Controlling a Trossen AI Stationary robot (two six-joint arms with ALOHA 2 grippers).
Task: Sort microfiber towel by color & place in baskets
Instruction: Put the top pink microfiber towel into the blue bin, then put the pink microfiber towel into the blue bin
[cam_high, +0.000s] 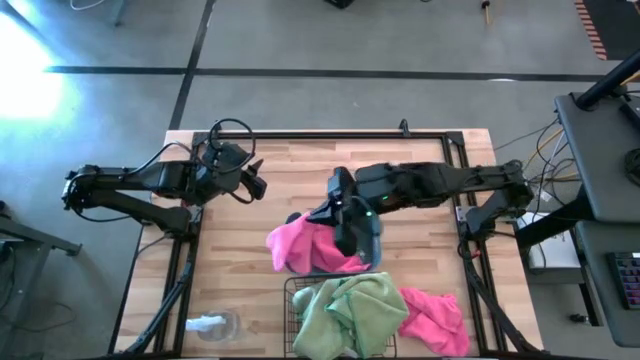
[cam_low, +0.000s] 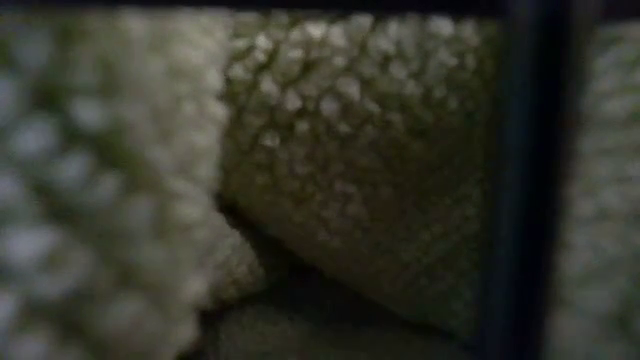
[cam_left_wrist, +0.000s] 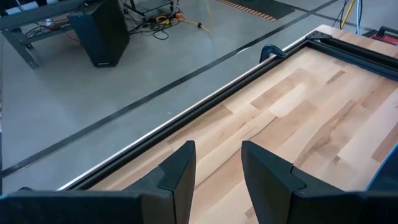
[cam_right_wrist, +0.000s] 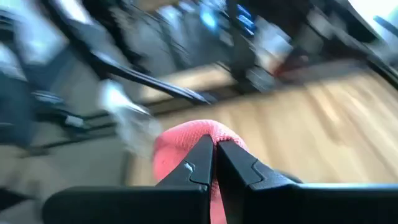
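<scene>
My right gripper (cam_high: 345, 232) is over the blue-grey bin (cam_high: 374, 243) in mid-table, shut on a pink towel (cam_high: 303, 246) that hangs from the fingertips. In the right wrist view the pink towel (cam_right_wrist: 189, 140) bulges just past the fingertips (cam_right_wrist: 216, 149). Sage green towels (cam_high: 350, 308) fill the black wire basket (cam_high: 292, 300) at the near edge, and they fill the low view (cam_low: 350, 180). A second pink towel (cam_high: 436, 316) lies on the table right of the basket. My left gripper (cam_high: 256, 184) waits open over the bare far-left table (cam_left_wrist: 214, 171). My right gripper pinches a raised fold of the pink towel (cam_right_wrist: 205, 132) between its two fingertips, coming from above and slanting toward the table's left. The rest of the towel (cam_high: 290, 250) hangs slack over the bin.
A small white-and-clear object (cam_high: 212, 324) lies near the table's near-left corner. A black frame rail (cam_high: 330, 134) runs along the far edge. Bare wood (cam_high: 240, 260) lies between the left arm and the baskets.
</scene>
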